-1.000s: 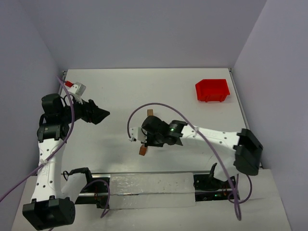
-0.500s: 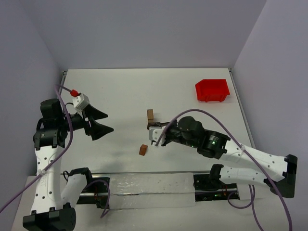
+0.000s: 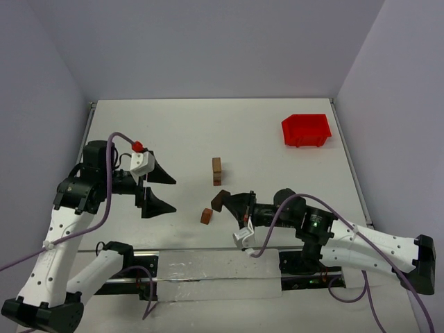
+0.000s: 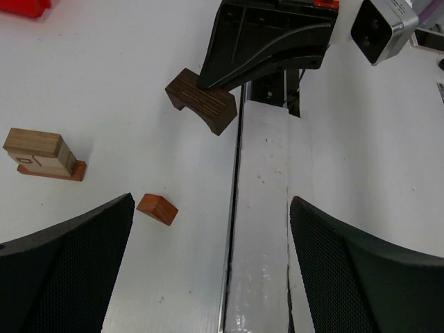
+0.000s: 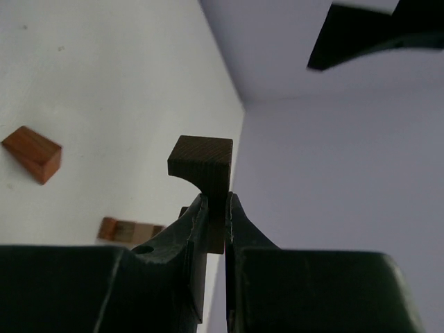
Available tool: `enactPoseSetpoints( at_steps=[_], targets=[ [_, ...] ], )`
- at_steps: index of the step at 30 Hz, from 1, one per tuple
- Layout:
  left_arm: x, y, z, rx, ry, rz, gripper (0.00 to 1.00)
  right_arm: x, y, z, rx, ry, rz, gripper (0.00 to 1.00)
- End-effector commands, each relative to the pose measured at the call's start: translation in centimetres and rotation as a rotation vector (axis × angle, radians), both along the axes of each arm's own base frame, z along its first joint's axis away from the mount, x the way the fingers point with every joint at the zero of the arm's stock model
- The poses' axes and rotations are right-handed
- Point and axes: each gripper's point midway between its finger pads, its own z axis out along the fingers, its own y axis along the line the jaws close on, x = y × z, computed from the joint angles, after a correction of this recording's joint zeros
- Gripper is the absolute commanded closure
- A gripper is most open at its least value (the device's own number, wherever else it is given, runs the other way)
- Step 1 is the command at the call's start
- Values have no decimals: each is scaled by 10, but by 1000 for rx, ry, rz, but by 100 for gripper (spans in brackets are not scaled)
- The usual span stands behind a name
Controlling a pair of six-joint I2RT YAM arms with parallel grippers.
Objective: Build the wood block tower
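My right gripper [image 3: 232, 203] is shut on a dark brown arch block [image 3: 220, 200], which it holds just above the table; the wrist view shows the arch [image 5: 201, 163] pinched between its fingertips [image 5: 216, 201]. The tower [image 3: 216, 171] is a short stack of tan and brown blocks, standing a little beyond the arch. A small reddish-brown block [image 3: 206, 216] lies loose to the left of the arch. My left gripper [image 3: 157, 190] is wide open and holds nothing, to the left of the blocks. Its camera sees the arch [image 4: 201, 100], the tower [image 4: 41, 154] and the loose block [image 4: 157, 209].
A red plastic bin [image 3: 306, 129] sits at the far right of the table. A clear taped strip [image 3: 215, 274] and metal rail run along the near edge, between the arm bases. The left gripper's fingers [image 5: 374, 31] show in the right wrist view.
My right arm drew back toward the near edge with the arch, away from the tower. My left arm swung right, toward the blocks, and its jaws opened a little wider.
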Motion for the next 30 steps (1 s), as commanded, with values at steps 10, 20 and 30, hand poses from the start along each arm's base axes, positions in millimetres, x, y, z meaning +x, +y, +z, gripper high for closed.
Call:
enactPoseSetpoints(
  at_steps=[10,20,30],
  targets=[
    [15,-28,-13,132,-129,-72,1,-37,21,24,123,-488,280,100],
    [10,-58,-29,210,-246,-179,1,-47,30,20,110,-460,362,100],
    [-2,-66,-21,250,-353,-236,1,-55,35,13,104,-425,398,100]
  ],
)
